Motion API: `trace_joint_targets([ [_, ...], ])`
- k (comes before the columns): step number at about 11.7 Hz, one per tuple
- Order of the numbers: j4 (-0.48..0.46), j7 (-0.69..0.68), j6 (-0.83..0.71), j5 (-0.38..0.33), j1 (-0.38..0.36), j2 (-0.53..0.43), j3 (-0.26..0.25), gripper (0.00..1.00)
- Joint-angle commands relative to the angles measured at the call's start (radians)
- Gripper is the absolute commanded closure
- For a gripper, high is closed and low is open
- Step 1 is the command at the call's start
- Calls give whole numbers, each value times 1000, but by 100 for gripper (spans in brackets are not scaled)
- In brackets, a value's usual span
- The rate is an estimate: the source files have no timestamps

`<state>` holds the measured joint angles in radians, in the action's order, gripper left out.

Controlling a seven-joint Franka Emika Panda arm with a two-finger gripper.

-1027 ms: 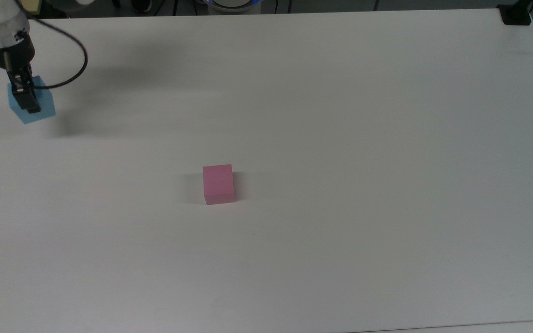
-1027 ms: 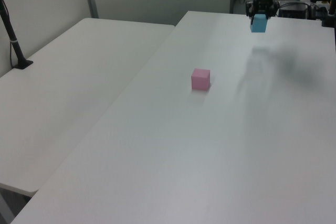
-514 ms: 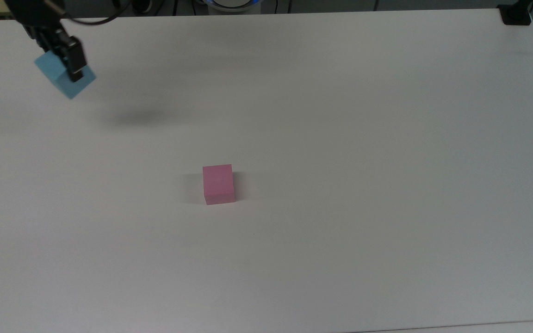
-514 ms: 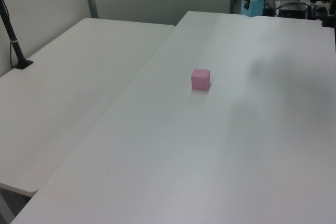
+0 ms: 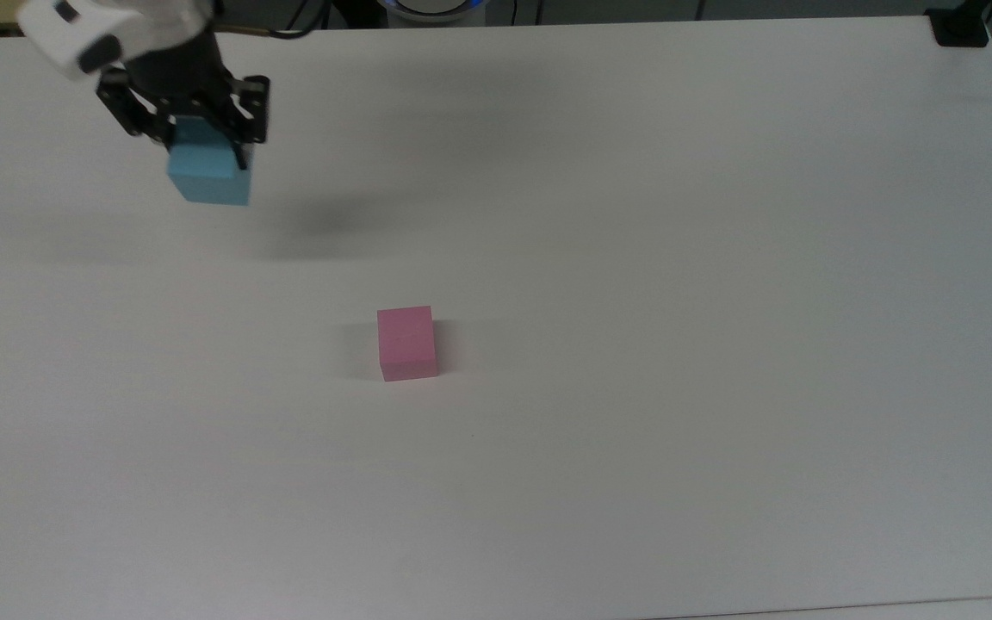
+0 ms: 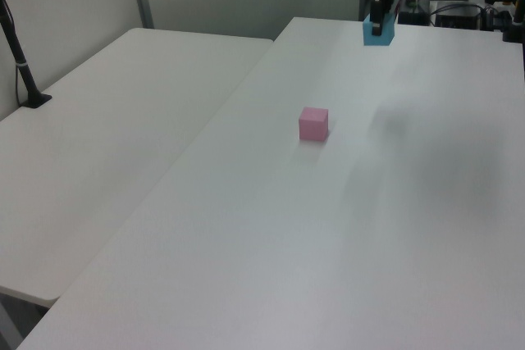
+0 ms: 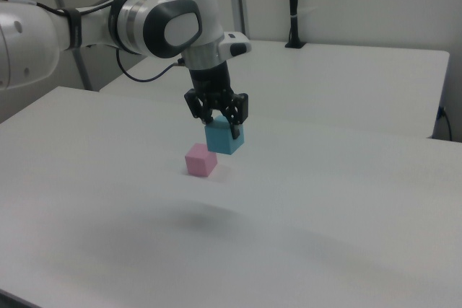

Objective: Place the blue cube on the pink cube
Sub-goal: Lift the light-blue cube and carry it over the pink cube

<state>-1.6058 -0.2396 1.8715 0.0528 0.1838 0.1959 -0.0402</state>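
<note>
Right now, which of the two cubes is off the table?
The blue cube: the gripper holds it in the air, its shadow beneath. The pink cube rests on the table.

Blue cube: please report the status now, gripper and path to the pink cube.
Gripper shut on blue cube, carried above the table. Pink cube standing alone on the table, not yet reached. Nothing between them.

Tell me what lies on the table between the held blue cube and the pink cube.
Nothing: in the top view, only bare white table and a soft shadow separate the blue cube, held in the gripper, from the pink cube.
</note>
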Motion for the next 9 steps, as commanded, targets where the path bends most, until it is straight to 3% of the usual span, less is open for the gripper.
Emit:
trace_joint_targets([
  [1, 124, -55, -12, 18, -85, 118, -1, 55],
  [6, 158, -11, 153, 16, -194, 237, -1, 54],
  [9, 149, 144, 234, 7, -196, 284, 51, 54],
])
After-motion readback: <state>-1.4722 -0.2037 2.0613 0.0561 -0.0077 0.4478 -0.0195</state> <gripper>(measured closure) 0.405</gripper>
